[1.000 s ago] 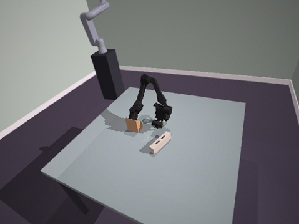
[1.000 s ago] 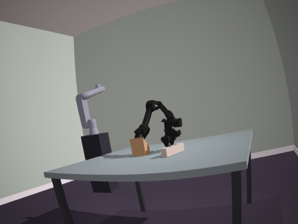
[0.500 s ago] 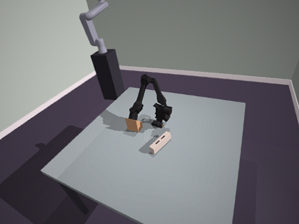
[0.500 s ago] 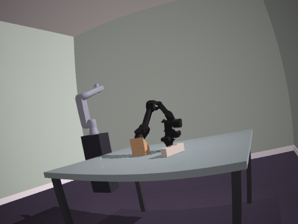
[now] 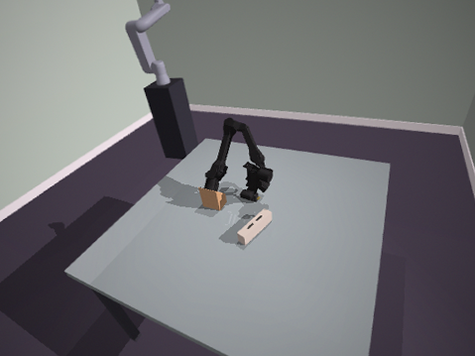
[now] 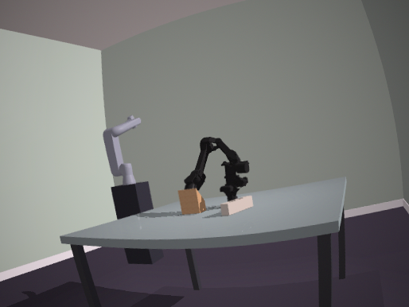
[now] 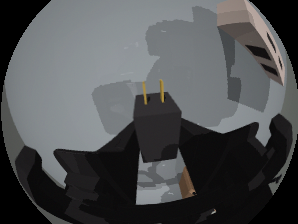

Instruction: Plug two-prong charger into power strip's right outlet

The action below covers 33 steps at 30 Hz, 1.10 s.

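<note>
The black two-prong charger (image 7: pixel 157 134) is between the finger pads of my gripper (image 7: pixel 154 121) (image 5: pixel 250 196) (image 6: pixel 231 197), which is shut on its sides. Its two brass prongs (image 7: pixel 162 91) point away from the gripper, toward the top of the wrist view. In the top view only a small yellow speck of them shows beside the fingers. The gripper is low over the table, behind the pale pink power strip (image 5: pixel 254 229) (image 6: pixel 237 206) (image 7: pixel 235 16). The strip's dark outlet openings show in the wrist view, at the upper right. The charger's underside is hidden.
An orange block (image 5: pixel 211 198) (image 6: pixel 190 202) (image 7: pixel 187 182) stands beside the arm's base, left of the gripper in the top and exterior views. The grey table (image 5: pixel 310 280) (image 6: pixel 278 215) carries everything. A pale arm (image 5: pixel 142 46) (image 6: pixel 114 153) stands on a dark pedestal behind the table.
</note>
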Tool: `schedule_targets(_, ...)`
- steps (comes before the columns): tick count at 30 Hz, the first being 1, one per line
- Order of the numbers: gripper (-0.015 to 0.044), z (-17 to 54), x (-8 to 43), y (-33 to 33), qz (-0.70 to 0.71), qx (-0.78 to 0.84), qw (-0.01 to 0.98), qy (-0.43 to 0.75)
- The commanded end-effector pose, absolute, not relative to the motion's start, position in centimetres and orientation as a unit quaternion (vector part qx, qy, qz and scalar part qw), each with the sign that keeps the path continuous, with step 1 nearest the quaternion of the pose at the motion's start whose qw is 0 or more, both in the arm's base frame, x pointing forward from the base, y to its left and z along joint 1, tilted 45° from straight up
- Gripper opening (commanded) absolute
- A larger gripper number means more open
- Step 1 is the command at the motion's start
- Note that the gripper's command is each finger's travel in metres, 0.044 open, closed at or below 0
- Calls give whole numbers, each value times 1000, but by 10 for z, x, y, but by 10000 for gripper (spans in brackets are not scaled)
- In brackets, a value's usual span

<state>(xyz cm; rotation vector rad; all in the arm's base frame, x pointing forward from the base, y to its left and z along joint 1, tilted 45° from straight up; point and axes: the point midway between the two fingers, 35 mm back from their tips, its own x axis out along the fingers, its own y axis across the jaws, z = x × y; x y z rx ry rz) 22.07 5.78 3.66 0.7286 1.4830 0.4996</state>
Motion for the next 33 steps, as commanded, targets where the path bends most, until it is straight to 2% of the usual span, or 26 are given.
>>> schedule_targets(1,0,47,221,47,219,318,655,649)
schedule_targets(13,0,66,213,24,219,321,653,650)
schedule_targets(33,0,35,217,0,197,335,647,656)
